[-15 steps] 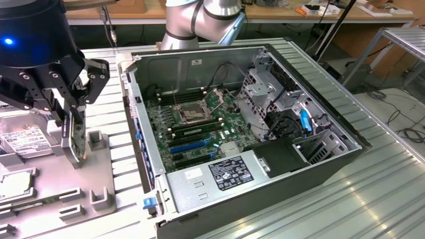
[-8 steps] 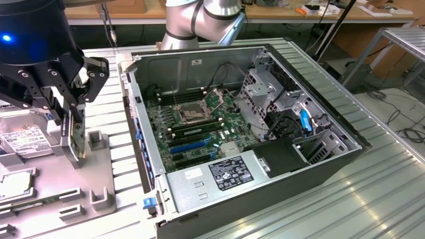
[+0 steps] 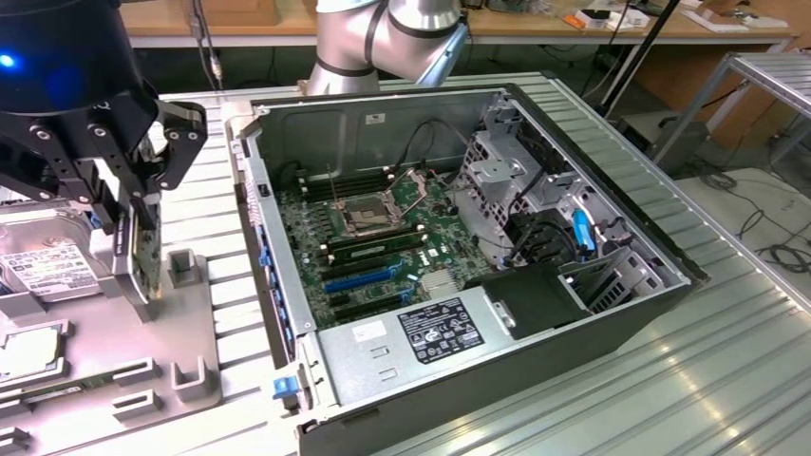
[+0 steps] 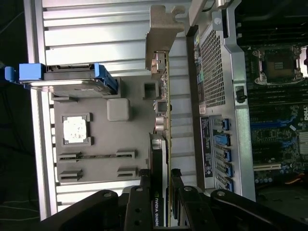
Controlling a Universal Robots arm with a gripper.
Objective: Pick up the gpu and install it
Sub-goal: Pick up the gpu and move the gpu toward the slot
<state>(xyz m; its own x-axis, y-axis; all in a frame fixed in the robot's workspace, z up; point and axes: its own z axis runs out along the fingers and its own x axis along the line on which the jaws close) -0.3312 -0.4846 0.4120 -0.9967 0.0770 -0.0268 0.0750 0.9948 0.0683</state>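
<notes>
Gpu [image 4: 159, 159] clamped edge-on between gripper [image 4: 160, 175] fingers; long axis runs straight out from jaws, silver bracket [image 4: 161, 29] at far end. Beneath: gray holder tray [image 3: 203, 323]. Farther, toward exterior view's right: open computer case [image 3: 533, 369], blue slots [image 3: 361, 277] well apart from card.

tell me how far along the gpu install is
Done: the gripper is shut on the gpu, holding it on edge by the grey tray; whether it is clear of the tray is hard to tell. In hand: the pick-up, on the exterior view's left, outside the open computer case. Left: the install; the motherboard's blue slots have no card in them.
</notes>
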